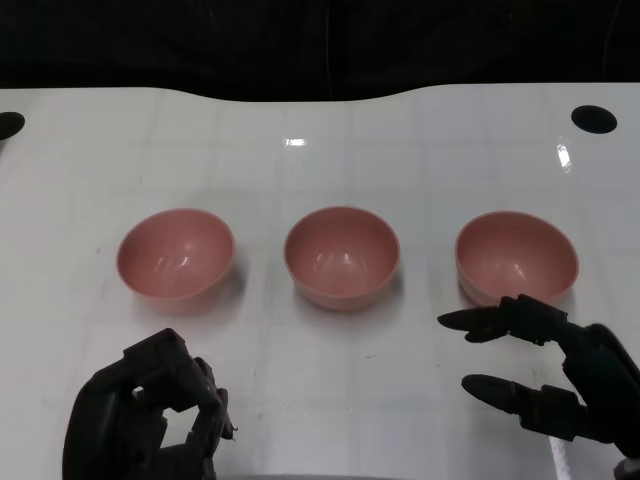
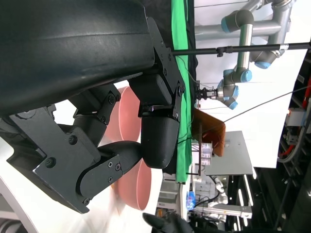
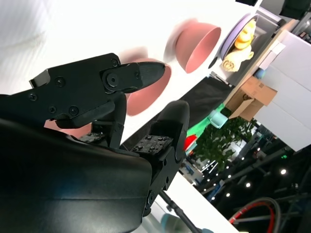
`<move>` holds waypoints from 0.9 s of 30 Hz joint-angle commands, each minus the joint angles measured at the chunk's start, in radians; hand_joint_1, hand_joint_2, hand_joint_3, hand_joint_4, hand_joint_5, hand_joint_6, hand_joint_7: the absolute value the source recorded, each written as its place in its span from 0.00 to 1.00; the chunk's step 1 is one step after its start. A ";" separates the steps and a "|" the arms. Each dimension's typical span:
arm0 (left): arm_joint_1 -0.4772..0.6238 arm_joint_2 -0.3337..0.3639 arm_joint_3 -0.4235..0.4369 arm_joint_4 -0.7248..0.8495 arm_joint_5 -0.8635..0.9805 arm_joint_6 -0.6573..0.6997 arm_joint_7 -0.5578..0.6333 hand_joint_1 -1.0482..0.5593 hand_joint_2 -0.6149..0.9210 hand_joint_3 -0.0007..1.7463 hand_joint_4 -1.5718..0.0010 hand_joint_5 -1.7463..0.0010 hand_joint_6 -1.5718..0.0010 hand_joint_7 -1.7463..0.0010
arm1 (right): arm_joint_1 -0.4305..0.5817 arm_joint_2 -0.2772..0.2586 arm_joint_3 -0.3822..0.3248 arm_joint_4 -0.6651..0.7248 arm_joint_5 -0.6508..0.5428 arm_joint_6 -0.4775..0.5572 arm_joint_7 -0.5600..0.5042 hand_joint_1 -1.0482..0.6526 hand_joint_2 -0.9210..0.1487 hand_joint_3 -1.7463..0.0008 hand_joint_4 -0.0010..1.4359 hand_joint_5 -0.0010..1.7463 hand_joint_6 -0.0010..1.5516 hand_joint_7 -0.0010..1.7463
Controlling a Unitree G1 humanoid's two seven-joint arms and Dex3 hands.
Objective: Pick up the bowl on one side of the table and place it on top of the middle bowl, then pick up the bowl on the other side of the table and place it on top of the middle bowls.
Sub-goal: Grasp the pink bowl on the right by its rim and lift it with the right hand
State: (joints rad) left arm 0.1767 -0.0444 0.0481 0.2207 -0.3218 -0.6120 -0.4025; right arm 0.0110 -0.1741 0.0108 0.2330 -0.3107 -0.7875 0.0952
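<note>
The middle bowl point(image 1: 342, 256) sits upright on the white table point(image 1: 320, 160), pink and holding nothing, and I place everything else from it. To its left, well apart, stands the left bowl point(image 1: 176, 253); to its right, about as far off, stands the right bowl point(image 1: 516, 257). All three rest in one row across the table, none touching another, none stacked.

My right hand point(image 1: 545, 375) hovers nearer to me than the middle bowl and off to its right, just beside the near rim of the right bowl. My fingers point(image 1: 480, 322) are spread, upper ones and lower ones held apart with nothing between them; the upper tips reach toward that bowl's near wall, though I cannot tell whether they touch it. In my right wrist view the fingers likewise stand parted.

My left hand point(image 1: 150, 415) lies nearer to me than the left bowl, apart from it, its fingers curled inward on nothing.

Beyond the right bowl, a dark hole point(image 1: 594, 118) marks the table's far right corner.
</note>
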 commanded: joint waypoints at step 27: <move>0.011 0.013 0.005 -0.014 0.002 -0.001 -0.012 0.57 0.69 0.69 0.42 0.08 0.44 0.21 | -0.132 -0.136 0.125 -0.132 -0.624 0.504 -0.346 0.23 0.04 1.00 0.06 0.41 0.23 0.04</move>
State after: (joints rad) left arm 0.1874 -0.0424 0.0478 0.1999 -0.3175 -0.6012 -0.4064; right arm -0.0935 -0.2855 0.1291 0.0878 -0.9239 -0.3098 -0.2380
